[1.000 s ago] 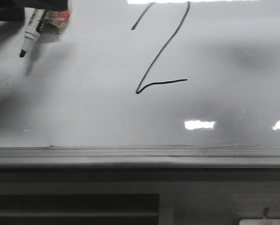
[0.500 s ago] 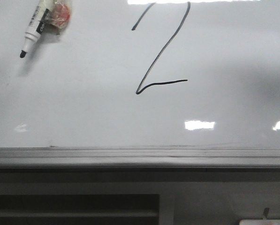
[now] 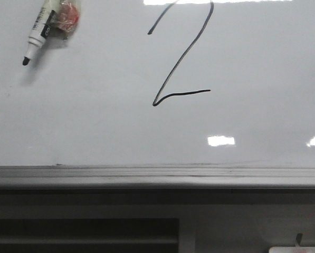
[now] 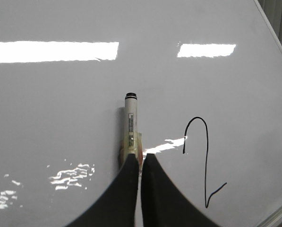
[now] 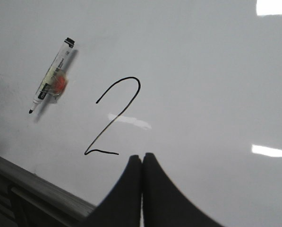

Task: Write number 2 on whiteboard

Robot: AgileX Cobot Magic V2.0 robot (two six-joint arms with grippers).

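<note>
Finding: the large thin black hand-drawn number 2 stands complete on the glossy white-grey whiteboard, in the upper middle of the front view. Its wavy base stroke sits well above the grey metal ledge at six o'clock.

The white-barrelled black-tipped marker lies against the board at ten o'clock from the figure, tip pointing down toward seven o'clock. A red-orange wad touches its barrel.

My left pincer is closed, finger against finger, with nothing between them. My right pincer is closed and empty likewise.

Judgement: the writing looks finished, so the step in hand is withdrawal. I should back each arm straight off the board and keep my fingers clear of the ink, which may smear.

View comparison: the front view shows neither pincer. In the left wrist view the marker's lower end is hidden behind my fingertips, which suggests a grip. The right wrist view corrects this, showing the marker on the board with no pincer around it. Only the front view cuts off the top of the figure.
</note>
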